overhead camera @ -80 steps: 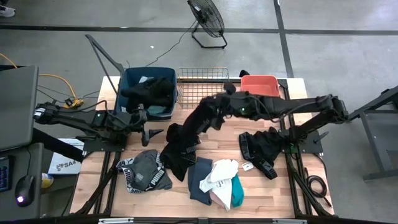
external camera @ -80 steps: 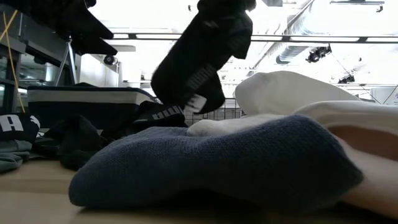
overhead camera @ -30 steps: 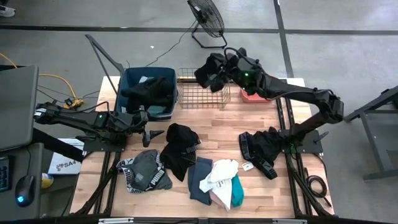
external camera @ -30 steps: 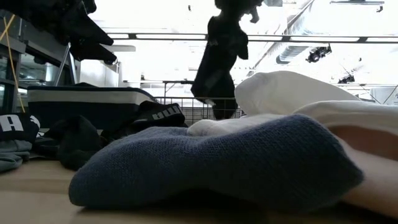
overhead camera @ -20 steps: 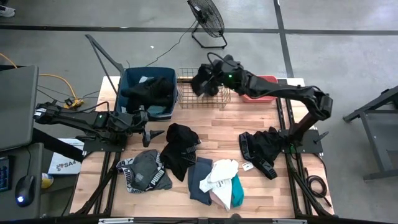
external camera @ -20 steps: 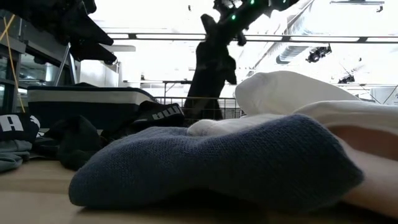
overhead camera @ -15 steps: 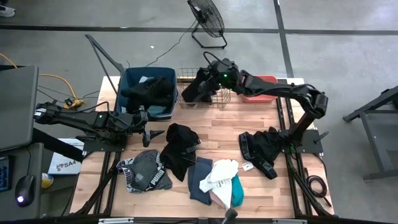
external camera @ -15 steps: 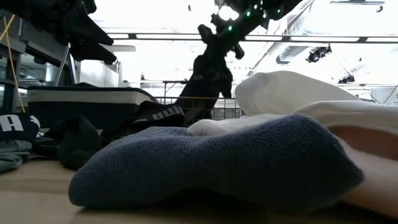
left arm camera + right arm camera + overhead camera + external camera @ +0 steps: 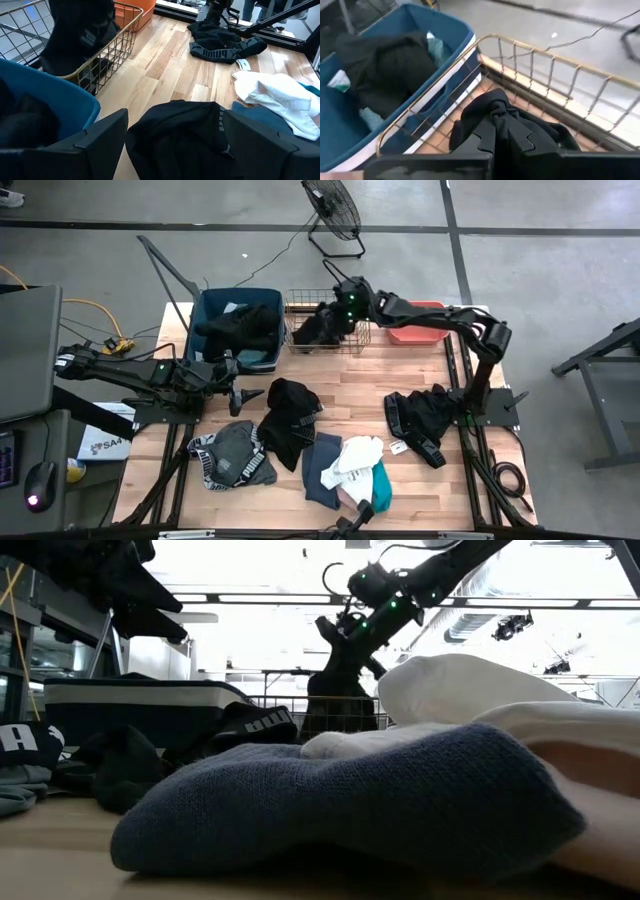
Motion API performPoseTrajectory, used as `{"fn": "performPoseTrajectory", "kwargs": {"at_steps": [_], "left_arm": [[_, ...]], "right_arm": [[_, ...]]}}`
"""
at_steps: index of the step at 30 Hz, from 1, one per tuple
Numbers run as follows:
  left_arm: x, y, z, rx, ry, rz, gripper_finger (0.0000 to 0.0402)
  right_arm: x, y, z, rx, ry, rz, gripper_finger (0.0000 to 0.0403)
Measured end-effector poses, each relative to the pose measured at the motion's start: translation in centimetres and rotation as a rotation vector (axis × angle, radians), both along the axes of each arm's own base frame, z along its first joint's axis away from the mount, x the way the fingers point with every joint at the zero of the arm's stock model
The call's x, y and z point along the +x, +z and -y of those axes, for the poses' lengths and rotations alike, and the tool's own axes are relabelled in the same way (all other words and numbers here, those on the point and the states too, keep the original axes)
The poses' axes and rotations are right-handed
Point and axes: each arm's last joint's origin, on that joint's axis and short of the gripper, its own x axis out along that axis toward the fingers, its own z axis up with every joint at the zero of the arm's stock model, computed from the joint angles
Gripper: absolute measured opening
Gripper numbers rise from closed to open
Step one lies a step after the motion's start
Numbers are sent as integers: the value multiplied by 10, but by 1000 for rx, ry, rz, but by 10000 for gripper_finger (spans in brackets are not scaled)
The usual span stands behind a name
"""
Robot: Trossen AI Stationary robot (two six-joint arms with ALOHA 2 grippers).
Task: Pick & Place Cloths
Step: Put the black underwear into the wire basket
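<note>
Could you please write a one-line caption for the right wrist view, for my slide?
Right gripper, shut on a black cloth, lowers it into the wire basket beside the blue tub.

Wood-plank table (image 9: 390, 385). Along its far edge, left to right: blue plastic tub (image 9: 204, 312), gold wire basket (image 9: 300, 301) just beside it, coral tub (image 9: 425, 312). Black floor fan (image 9: 332, 208) on the concrete behind the table. Left of the table: dark desk (image 9: 25, 345), mouse (image 9: 39, 482), yellow cable (image 9: 88, 305).
</note>
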Motion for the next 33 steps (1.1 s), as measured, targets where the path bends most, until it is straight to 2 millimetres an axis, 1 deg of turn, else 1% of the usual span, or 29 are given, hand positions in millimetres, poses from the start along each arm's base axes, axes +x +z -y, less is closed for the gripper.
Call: {"fn": "performPoseTrajectory", "kwargs": {"at_steps": [3,7,9,12,16,18,21,24,28,33], "left_arm": [[0,0,0,0,0,0,316],[0,0,0,0,0,0,316],[0,0,0,0,0,0,316],[0,0,0,0,0,0,316],[0,0,0,-1,0,0,316],[0,0,0,0,1,0,316],[0,0,0,-2,1,0,316],[0,0,0,-4,2,1,316],[0,0,0,-5,3,1,316],[0,0,0,-5,2,1,316]], "right_arm": [[0,-6,4,35,15,-5,4],[-1,-6,6,48,24,6,6],[-1,-6,5,65,15,11,13],[-3,-7,8,96,41,22,42],[-6,-6,12,132,92,45,100],[-10,-2,15,138,98,57,133],[-16,9,17,128,104,84,178],[-25,20,18,139,119,103,209],[-38,35,11,154,135,82,223],[-60,46,-8,180,184,-70,218]]}}
